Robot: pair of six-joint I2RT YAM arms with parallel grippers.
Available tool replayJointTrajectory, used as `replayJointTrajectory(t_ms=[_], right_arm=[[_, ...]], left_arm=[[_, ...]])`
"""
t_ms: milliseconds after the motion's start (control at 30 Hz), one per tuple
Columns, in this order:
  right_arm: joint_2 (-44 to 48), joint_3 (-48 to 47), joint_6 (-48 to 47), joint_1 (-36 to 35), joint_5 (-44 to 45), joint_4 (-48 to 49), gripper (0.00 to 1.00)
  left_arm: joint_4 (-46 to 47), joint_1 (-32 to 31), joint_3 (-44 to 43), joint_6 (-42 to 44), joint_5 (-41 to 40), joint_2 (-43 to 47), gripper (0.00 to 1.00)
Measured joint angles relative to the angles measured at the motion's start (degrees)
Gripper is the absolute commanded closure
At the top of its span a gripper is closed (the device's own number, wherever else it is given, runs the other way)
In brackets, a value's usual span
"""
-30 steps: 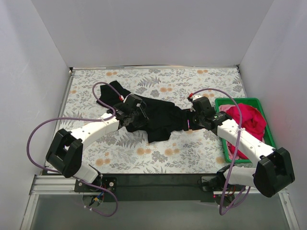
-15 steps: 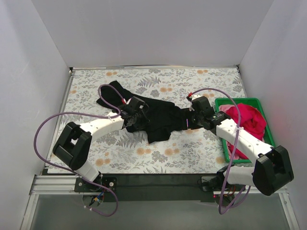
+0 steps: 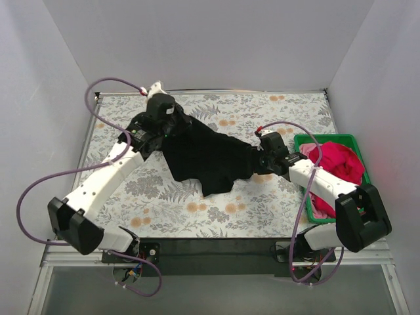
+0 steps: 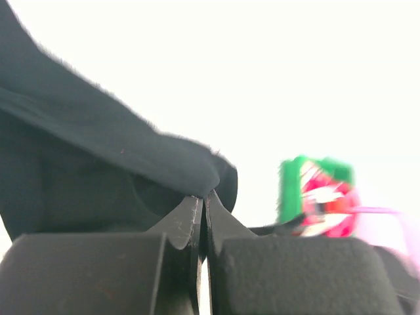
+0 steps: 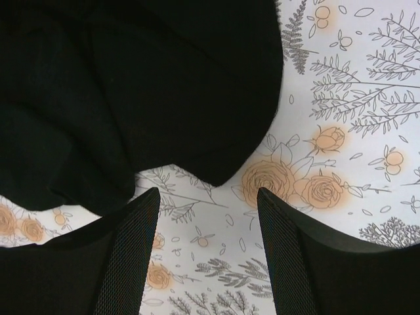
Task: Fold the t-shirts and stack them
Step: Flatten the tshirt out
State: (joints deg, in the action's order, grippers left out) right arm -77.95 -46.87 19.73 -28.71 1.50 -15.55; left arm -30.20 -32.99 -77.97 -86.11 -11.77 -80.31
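Note:
The black t-shirt (image 3: 210, 156) lies spread across the middle of the floral table, its left part lifted. My left gripper (image 3: 172, 125) is shut on the shirt's left edge (image 4: 131, 151) and holds it up at the back left. My right gripper (image 3: 262, 164) is open, low over the table at the shirt's right edge; the black cloth (image 5: 131, 85) lies just ahead of its fingertips, not between them. The pinkish-red t-shirt (image 3: 338, 164) lies bunched in the green crate (image 3: 308, 139) at the right, and shows blurred in the left wrist view (image 4: 321, 197).
The floral table cover (image 3: 216, 210) runs to white walls at the back and sides. The green crate stands along the right edge. Purple cables loop above both arms.
My left gripper has risen and moved to the back left, pulling the black shirt's left side up and stretching it out. My right gripper has stayed near the shirt's right edge.

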Motion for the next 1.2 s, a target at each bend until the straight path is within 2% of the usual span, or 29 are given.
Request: replayJointTrajectory(t_ms=[200,500,700,867,1200], right_arm=[[-4.83,0.52,2.38,1.31,-2.14,6.69,0.43],[-11.85,1.57,4.02,1.33,-5.73,14.49,0.47],[-11.19,5.14,4.17,1.33,-6.43,18.78,0.47],[-8.66,8.22,4.39,1.16,-3.61,20.65,0.47],[-9.29,8.31,4.31,1.22,-0.11,22.08,0.48]], left_arm=[[-1.86,1.62,-7.8,4.55,-3.91,5.97,1.0],[-5.99,2.82,-9.27,7.34,-5.95,6.16,1.0],[-6.36,3.69,-12.07,8.76,-6.56,5.57,1.0],[-6.71,4.46,-14.73,10.25,-6.69,4.48,1.0],[-7.13,5.86,-20.15,12.7,-7.65,3.06,1.0]])
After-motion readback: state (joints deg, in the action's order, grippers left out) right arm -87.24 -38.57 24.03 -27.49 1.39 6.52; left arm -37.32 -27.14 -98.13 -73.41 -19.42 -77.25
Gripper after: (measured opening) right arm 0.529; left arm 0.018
